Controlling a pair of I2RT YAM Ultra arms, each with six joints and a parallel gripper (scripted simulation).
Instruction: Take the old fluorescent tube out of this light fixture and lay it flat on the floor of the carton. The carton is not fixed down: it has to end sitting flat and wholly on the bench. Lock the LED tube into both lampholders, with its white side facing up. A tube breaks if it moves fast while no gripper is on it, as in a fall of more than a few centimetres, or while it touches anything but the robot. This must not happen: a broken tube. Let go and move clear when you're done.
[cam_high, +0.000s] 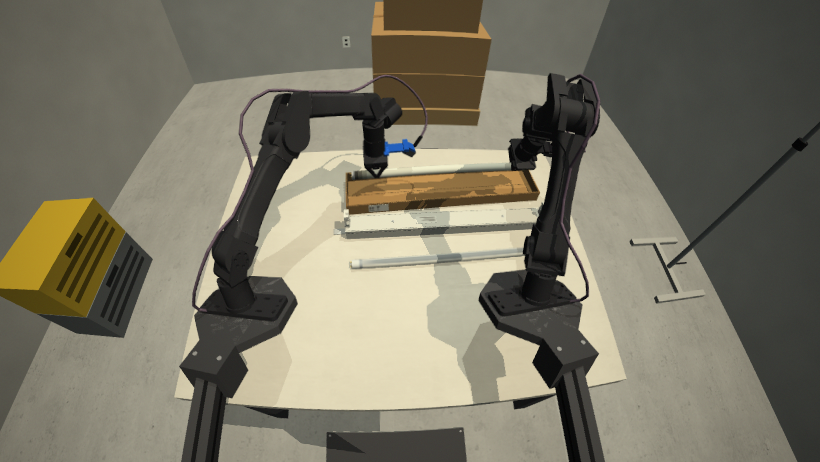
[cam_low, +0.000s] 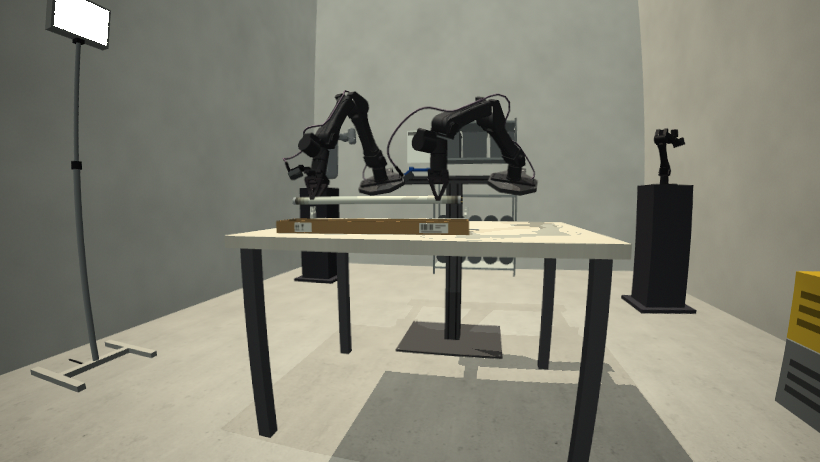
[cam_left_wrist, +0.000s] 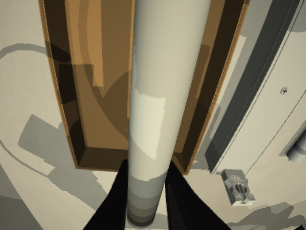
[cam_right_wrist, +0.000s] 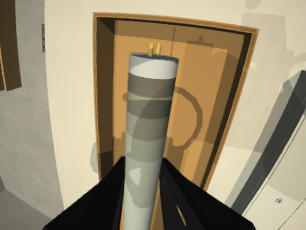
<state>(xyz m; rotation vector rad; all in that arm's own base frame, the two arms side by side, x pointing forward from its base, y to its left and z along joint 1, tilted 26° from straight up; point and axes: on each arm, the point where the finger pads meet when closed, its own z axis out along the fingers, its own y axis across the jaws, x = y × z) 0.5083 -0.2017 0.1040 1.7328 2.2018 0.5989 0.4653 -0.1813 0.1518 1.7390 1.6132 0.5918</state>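
The fluorescent tube (cam_high: 447, 170) (cam_low: 372, 200) (cam_left_wrist: 165, 75) (cam_right_wrist: 147, 135) is held roughly level above the carton (cam_high: 487, 199) (cam_low: 367, 227) (cam_left_wrist: 100, 157) (cam_right_wrist: 105, 100), with clear height between them. The left gripper (cam_high: 376, 173) (cam_low: 438, 198) (cam_left_wrist: 146, 167) is shut on it near one end; the right gripper (cam_high: 522, 166) (cam_low: 315, 196) (cam_right_wrist: 144, 165) is shut on it near the other. The carton stands flat on the bench and looks empty. The fixture (cam_high: 459, 218) (cam_left_wrist: 270, 110) (cam_right_wrist: 280, 185) has no tube. The LED tube (cam_high: 401, 261) lies on the bench; the right arm hides its far end.
The fixture stands close beside the carton's long side. One lampholder (cam_high: 347, 219) (cam_left_wrist: 237, 187) shows at its left end. The bench (cam_high: 355, 321) (cam_low: 545, 246) extends past the carton's ends. Stacked boxes (cam_high: 430, 54) stand on the floor behind the bench.
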